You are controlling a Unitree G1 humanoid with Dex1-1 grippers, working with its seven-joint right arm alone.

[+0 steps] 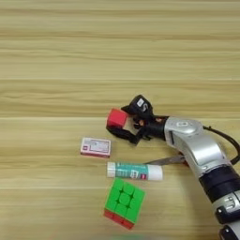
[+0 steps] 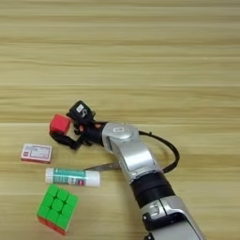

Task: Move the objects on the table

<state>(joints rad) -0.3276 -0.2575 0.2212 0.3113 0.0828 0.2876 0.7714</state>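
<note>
Reaching in from the right in the left eye view, the black two-fingered claw [image 1: 123, 121] stands open around the small red cube [image 1: 116, 118] on the light wood-grain tabletop [image 1: 70, 56]. In the right eye view, the red-and-white box [image 2: 36, 153], white-and-teal glue stick [image 2: 72, 176] and green-topped puzzle cube [image 2: 57, 207] lie nearer the camera; a scissor blade [image 2: 103, 166] shows beside the silver forearm [image 2: 131, 157].

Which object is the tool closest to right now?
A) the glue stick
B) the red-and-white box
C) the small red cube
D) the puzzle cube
C: the tool sits right at the small red cube, with one black finger above it and one below, while the glue stick, red-and-white box and puzzle cube lie apart, nearer the camera.
</note>
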